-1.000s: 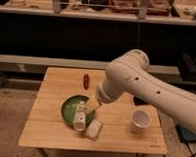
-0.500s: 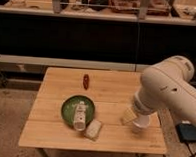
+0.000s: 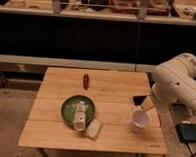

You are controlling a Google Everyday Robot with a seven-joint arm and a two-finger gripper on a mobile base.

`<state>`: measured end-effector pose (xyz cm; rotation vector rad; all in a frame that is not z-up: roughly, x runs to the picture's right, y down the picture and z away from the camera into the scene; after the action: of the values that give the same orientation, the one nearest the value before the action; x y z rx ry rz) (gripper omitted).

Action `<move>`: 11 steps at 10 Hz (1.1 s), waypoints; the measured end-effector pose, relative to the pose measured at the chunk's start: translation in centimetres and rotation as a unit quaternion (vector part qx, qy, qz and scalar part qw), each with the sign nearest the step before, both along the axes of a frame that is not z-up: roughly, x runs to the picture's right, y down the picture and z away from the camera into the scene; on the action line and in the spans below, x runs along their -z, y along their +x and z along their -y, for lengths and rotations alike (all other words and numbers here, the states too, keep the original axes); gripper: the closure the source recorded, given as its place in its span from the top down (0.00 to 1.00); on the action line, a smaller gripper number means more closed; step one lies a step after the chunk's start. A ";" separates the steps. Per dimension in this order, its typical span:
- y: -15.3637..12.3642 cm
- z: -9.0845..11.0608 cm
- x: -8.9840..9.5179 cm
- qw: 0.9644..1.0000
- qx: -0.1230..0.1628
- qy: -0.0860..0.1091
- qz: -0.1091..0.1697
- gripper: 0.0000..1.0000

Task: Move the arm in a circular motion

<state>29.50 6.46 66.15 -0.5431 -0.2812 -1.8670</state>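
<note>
white arm [image 3: 178, 85], jaws near white cup [image 3: 139, 121]

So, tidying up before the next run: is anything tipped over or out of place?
The bottle lies on its side on the green plate, not standing. The gripper hangs by the upright cup.

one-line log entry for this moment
task: circular arm motion | arm: over right edge of table | hand: at white cup | green plate: holds bottle, apart from hand
</note>
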 end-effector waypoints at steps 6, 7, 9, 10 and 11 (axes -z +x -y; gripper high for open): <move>-4.7 5.8 -11.3 0.999 0.038 0.032 0.010 0.80; -6.7 6.5 -12.2 0.998 0.050 0.034 0.026 0.80; -11.5 7.4 -12.8 0.995 0.059 0.039 0.064 0.80; -14.1 7.0 -12.5 0.994 0.055 0.035 0.086 0.80; -15.9 6.5 -12.1 0.993 0.052 0.030 0.102 0.80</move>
<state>13.65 -0.05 78.24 -0.3296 -0.3359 -2.0283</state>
